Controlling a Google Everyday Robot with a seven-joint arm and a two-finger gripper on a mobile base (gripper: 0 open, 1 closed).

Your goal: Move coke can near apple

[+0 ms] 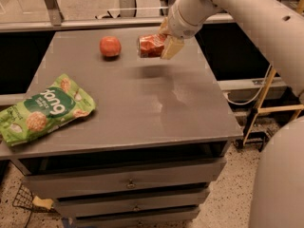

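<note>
a: three items in view: coke can (151, 45), apple (110, 46), snack bag (42, 109). gripper status?
b: gripper (163, 42) is over the far side of the table (142, 108), fingers clamped on the coke can. can lies sideways, held off the surface, its shadow on the top below it.
a: can vs apple?
b: apple sits on the tabletop just left of the can in view. near, not touching.
a: bag?
b: flat at the near left edge, hanging over it a little, well apart from both. drawers (128, 182) under the top.
</note>
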